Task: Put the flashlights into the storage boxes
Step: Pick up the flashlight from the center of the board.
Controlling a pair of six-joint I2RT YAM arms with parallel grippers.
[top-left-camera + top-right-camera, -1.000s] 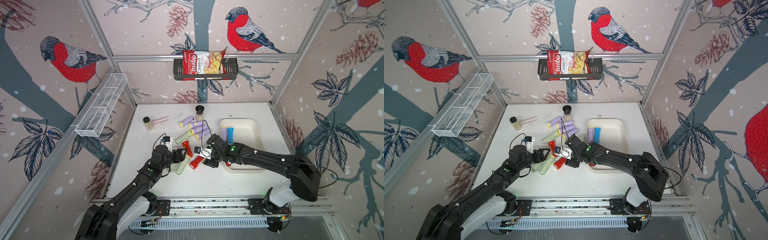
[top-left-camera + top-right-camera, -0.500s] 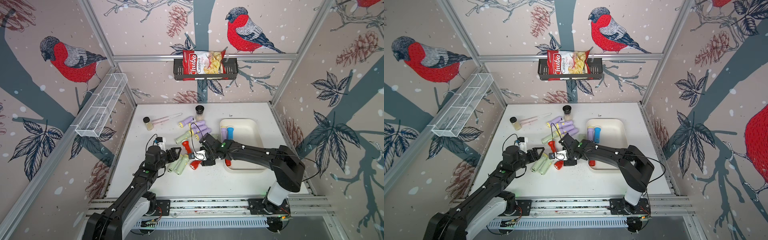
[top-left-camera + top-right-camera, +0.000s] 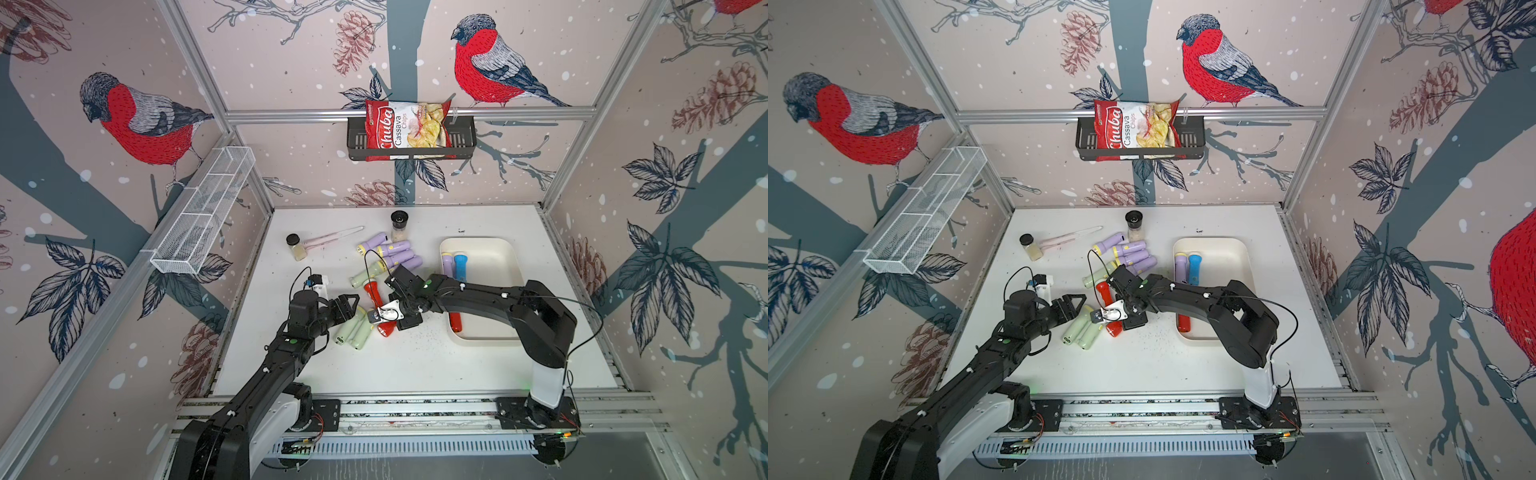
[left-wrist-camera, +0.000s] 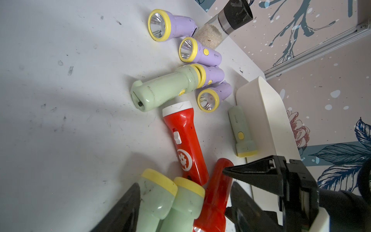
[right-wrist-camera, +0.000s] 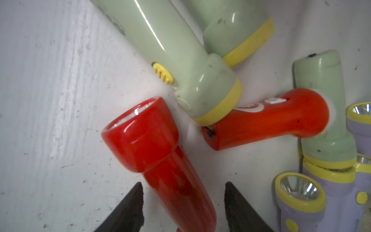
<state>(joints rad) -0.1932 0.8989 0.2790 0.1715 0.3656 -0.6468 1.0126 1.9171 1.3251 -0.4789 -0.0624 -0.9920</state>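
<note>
Right gripper sits half open astride the body of a red flashlight — not squeezing it, gap on one side. Left gripper gapes around two pale green flashlights, gripping nothing. Cream tray sits close to the right of the right gripper.

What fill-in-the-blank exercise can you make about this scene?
In the cream tray, the lilac flashlight lies beside a ___ one.
The right gripper has its open jaws around a ___ flashlight.
The chips bag sits in a ___ shelf.
Missing words: blue; red; black.
</note>
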